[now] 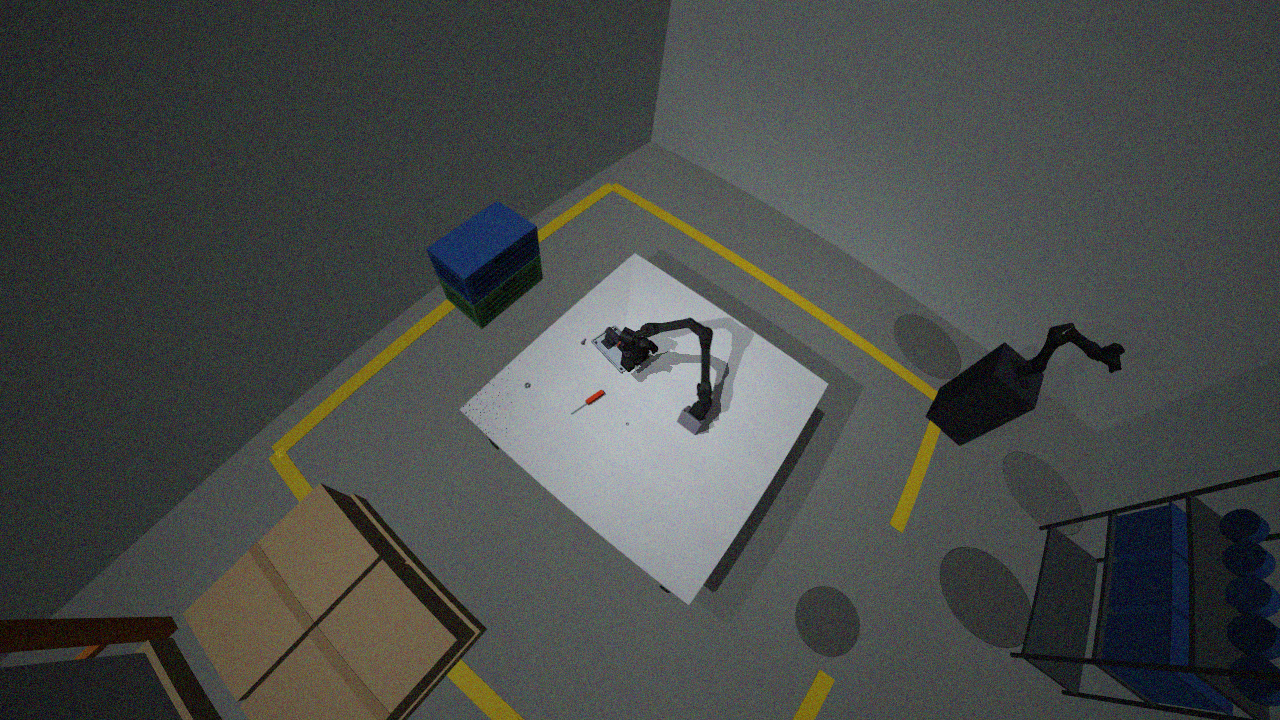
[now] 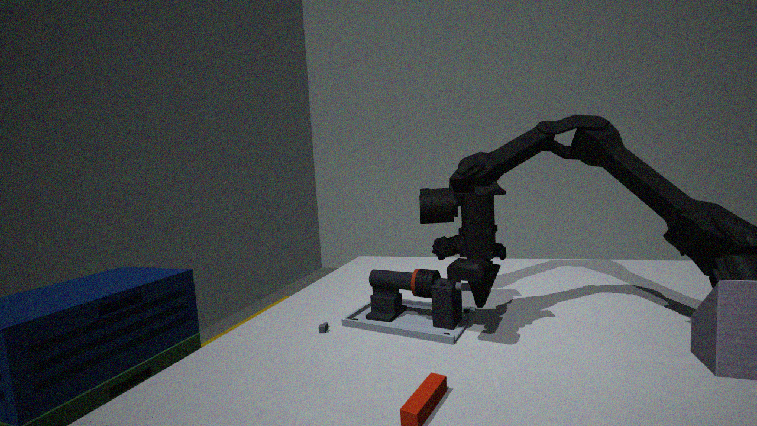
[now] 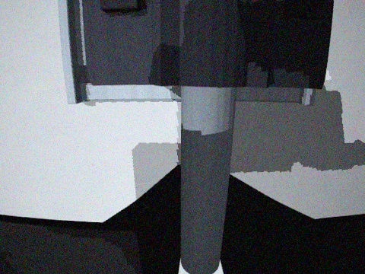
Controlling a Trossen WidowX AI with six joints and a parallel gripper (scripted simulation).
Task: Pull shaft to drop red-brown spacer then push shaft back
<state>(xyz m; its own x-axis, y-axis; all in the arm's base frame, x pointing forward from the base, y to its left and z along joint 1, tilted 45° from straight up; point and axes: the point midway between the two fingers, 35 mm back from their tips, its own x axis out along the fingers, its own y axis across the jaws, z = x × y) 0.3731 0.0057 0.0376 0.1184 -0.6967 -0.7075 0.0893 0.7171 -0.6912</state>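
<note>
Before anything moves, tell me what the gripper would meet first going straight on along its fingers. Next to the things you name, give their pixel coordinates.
The white tabletop [image 1: 680,501] [image 2: 582,360] [image 3: 46,160], probably: the gripper [image 1: 635,351] [image 2: 480,302] [image 3: 195,173], shut on the shaft [image 2: 462,286] [image 3: 207,110], points down just beyond the tray's [image 1: 606,356] [image 2: 397,329] [image 3: 129,92] end, though depth leaves that margin unclear.

Red-handled screwdriver [image 1: 595,396] on white table [image 1: 662,501]

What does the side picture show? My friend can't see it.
A black robot arm's claw grips a grey shaft beside a dark block. An orange-red ring sits beyond the block, above a pale tray.
</note>
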